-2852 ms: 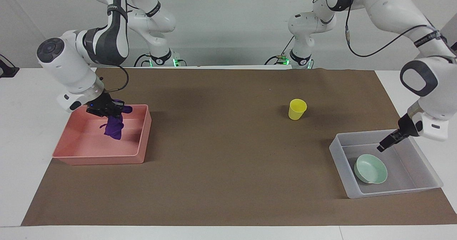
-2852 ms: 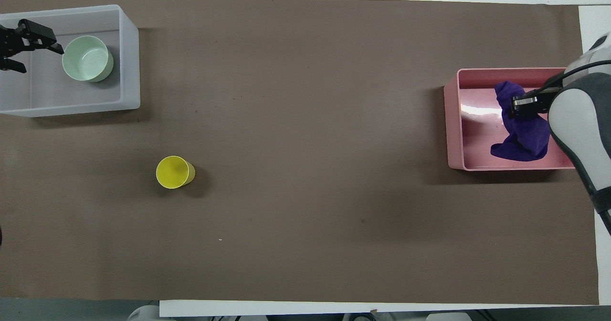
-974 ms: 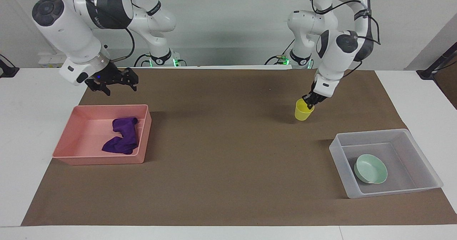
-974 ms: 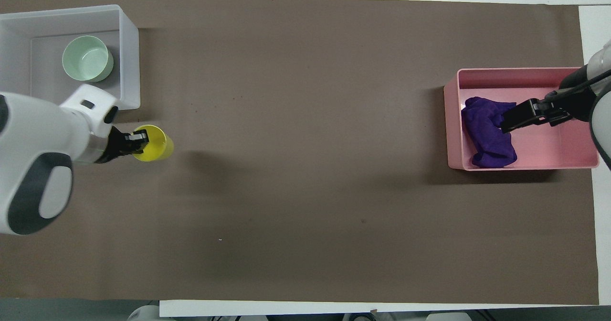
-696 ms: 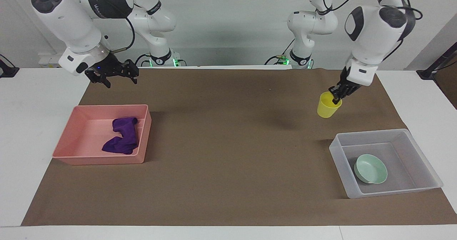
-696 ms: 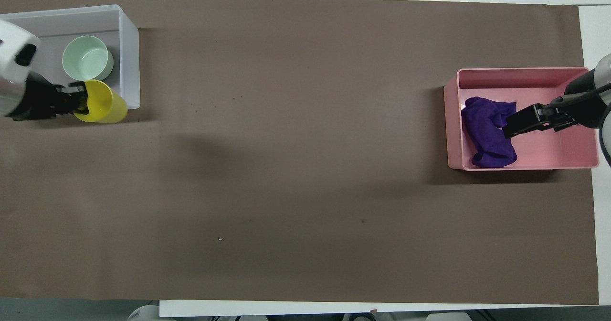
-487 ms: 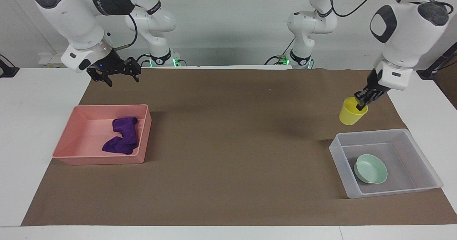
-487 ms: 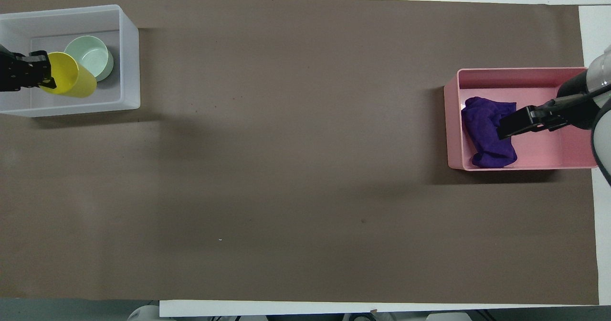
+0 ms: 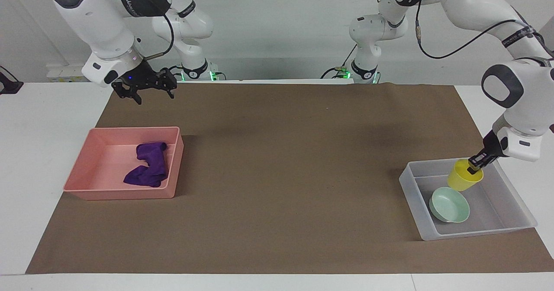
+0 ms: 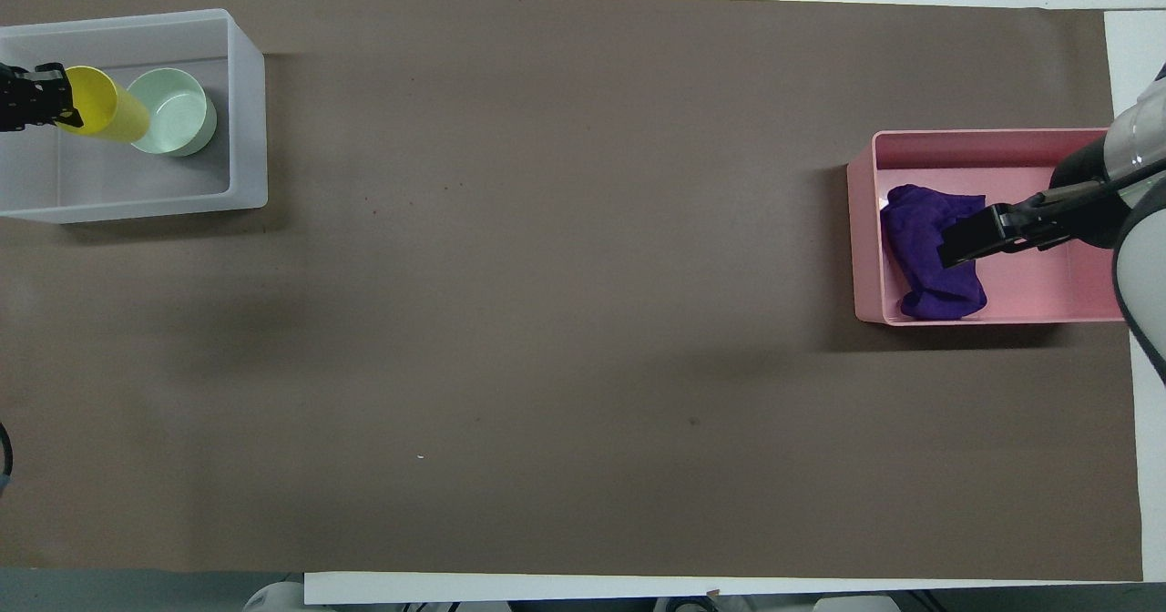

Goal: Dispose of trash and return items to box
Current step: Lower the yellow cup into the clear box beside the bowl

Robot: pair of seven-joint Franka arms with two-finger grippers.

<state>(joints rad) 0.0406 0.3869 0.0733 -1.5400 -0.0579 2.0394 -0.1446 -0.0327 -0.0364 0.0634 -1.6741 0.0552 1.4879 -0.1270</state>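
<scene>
The left hand (image 9: 473,166) is clamped on the rim of the cup (image 9: 464,176), one finger inside the mouth and one outside, and it carries the cup over the box (image 9: 414,195) at the left arm's end of the bench (image 9: 43,122). In the overhead view the cup sits at about 9 o'clock from the bowl (image 10: 168,111), just beside it, with the cup's mouth turned toward the hand and its base toward the bowl, but that is only the camera's slant: the cup hangs about upright. In the facing view its base looks low, inside the box's walls, but I cannot tell whether it touches the floor yet.

The coming move turns on that one relation: the cup's long axis is about upright under the hand, so the base is the part closest to the bowl's rim. My guess is that a straight descent would set the base down right beside the bowl (possibly against it), and the cup may tip once let go.

The bowl lies on the box floor already. The cloth (image 9: 148,164) lies crumpled in the pink tray (image 9: 108,194) at the right arm's end. The right hand (image 9: 149,89) waits up in the air, its fingers spread wide and holding nothing.

By my reading only the cup's release is left.
</scene>
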